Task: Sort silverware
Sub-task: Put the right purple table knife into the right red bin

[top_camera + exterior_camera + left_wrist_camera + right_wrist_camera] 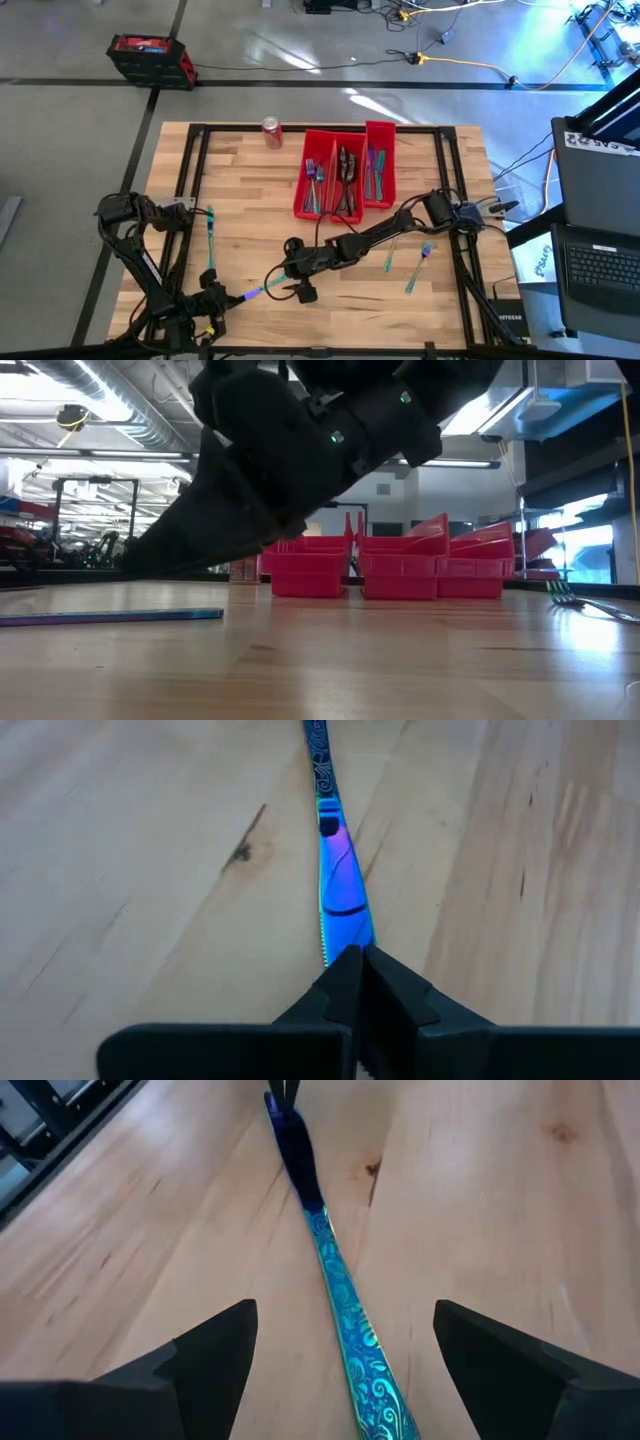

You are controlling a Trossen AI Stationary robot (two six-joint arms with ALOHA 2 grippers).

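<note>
The wooden worktop (pixel 250 190) carries three red bins (pixel 345 170) at its far side, with forks, spoons and knives sorted in them. Nearer than the bins, a knife (pixel 335 870) lies flat. The left hand (pixel 358 970), pressed together, pinches its blade tip. The right hand (pixel 340 1355), fingers spread, straddles its patterned handle. Two forks (pixel 405 262) lie right of the knife.

The table (pixel 250 190) carried three bins (pixel 343 172) side by side at twelve o'clock, silverware inside; a can (pixel 271 131) stood at eleven; one knife (pixel 255 292) lay at six between both grippers; a fork (pixel 417 266) and another piece (pixel 390 254) lay at four; one more (pixel 211 238) at eight.
</note>
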